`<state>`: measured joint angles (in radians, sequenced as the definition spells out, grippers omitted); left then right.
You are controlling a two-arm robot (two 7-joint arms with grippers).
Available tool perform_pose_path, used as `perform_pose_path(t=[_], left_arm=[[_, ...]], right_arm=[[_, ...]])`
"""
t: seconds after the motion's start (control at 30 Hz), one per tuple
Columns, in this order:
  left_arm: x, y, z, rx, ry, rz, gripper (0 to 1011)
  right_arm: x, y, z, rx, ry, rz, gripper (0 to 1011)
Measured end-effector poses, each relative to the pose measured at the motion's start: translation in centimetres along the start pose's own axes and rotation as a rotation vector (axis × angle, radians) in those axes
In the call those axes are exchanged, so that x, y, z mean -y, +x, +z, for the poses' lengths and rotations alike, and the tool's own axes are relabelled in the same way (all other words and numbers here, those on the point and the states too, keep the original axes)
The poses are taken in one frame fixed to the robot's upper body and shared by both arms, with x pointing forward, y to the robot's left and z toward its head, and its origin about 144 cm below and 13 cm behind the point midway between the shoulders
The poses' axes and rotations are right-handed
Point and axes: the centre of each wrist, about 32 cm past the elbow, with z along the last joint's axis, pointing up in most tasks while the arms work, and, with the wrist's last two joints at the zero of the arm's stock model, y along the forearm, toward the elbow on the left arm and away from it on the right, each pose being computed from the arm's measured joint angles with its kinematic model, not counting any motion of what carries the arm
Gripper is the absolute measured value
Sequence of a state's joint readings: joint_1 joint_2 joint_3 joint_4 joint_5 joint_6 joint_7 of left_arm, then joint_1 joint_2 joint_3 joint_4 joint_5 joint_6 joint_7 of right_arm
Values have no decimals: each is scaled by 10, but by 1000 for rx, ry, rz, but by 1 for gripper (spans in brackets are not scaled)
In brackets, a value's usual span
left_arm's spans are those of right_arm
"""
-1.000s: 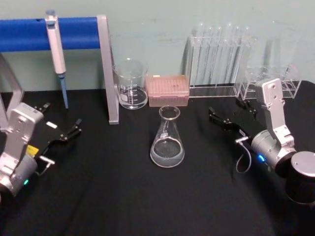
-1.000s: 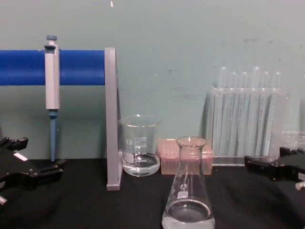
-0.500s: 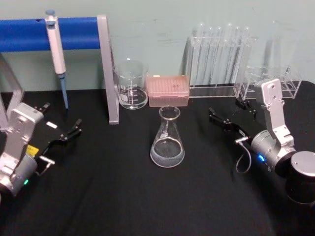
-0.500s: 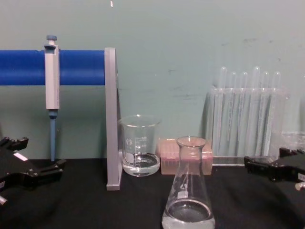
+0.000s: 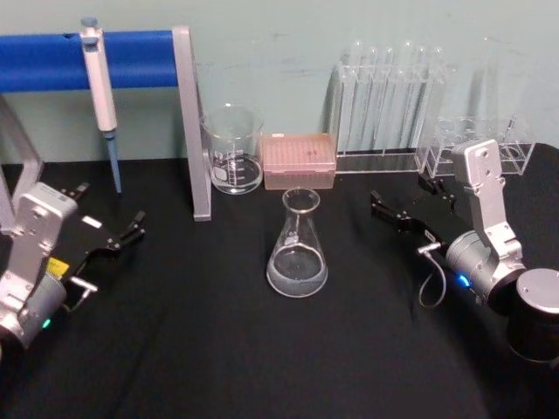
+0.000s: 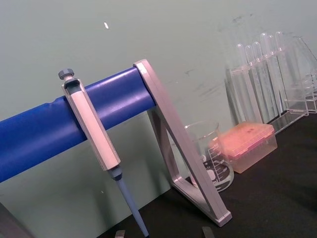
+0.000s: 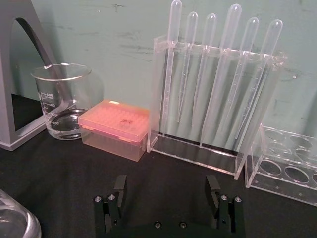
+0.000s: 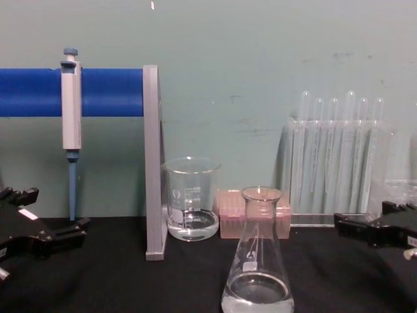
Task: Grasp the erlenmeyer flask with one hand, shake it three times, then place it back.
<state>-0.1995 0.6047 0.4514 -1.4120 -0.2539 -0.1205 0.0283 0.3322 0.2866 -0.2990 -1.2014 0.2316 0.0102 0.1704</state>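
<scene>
Right pincer (image 5: 409, 199) unmoved — agape, well apart from flask (image 5: 297, 246).

Erlenmeyer flask (image 5: 297, 249): 1, centre of black table (image 5: 218, 349).
Glass beaker (image 5: 232, 148): 1, far centre.
Pink tip box (image 5: 299, 161): 1, right of beaker.
Pipette (image 5: 100, 96): 1, hung on blue stand (image 5: 131, 59), far left.
Clear racks: 2, far right; the taller (image 7: 213, 94) holds 6 droppers.
Grippers: 2, left (image 5: 109, 225), right (image 5: 409, 202).

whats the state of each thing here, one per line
erlenmeyer flask: upright on the table, ungrasped, a little clear liquid inside
beaker: upright, some liquid
pipette: hanging on the blue bar
left gripper: open, holding nothing
right gripper: open, holding nothing
</scene>
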Motion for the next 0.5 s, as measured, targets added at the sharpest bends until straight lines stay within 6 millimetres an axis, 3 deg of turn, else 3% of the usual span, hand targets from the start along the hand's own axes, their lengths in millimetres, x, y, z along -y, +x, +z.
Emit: perform_pose_path(t=[0.5], left_arm=[[0, 0, 0, 0, 0, 0, 1001]], right_arm=[[0, 0, 0, -1, 1, 0, 1003]])
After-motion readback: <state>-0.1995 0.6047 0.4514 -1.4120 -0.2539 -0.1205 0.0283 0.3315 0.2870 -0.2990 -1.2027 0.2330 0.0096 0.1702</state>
